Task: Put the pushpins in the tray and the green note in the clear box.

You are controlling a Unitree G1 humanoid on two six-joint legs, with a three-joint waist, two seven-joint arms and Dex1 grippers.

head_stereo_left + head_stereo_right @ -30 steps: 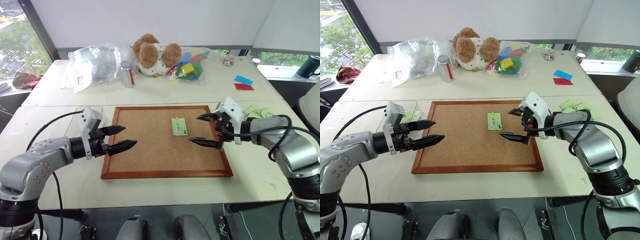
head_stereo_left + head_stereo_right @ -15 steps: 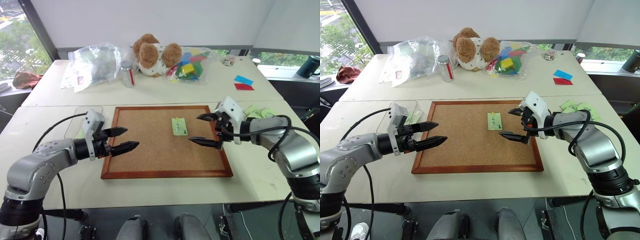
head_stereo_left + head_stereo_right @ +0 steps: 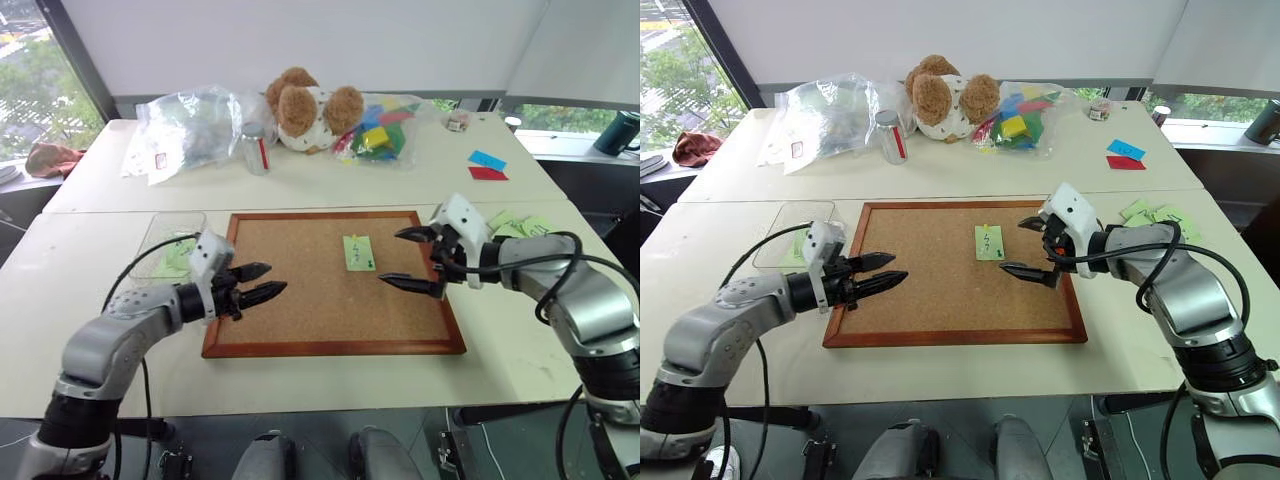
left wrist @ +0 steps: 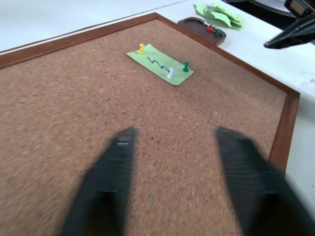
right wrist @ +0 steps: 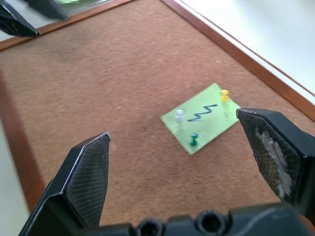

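Up close, left gripper narrow and right gripper wide, both empty over the corkboard; three pushpins hold one green note there; tray carries pins; clear box holds green paper

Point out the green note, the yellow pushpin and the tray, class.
green note [image 5: 201, 119]: right wrist view, centre of the paper.
yellow pushpin [image 5: 225, 93]: right wrist view, its head.
tray [image 4: 199, 23]: left wrist view, bare part of its floor.
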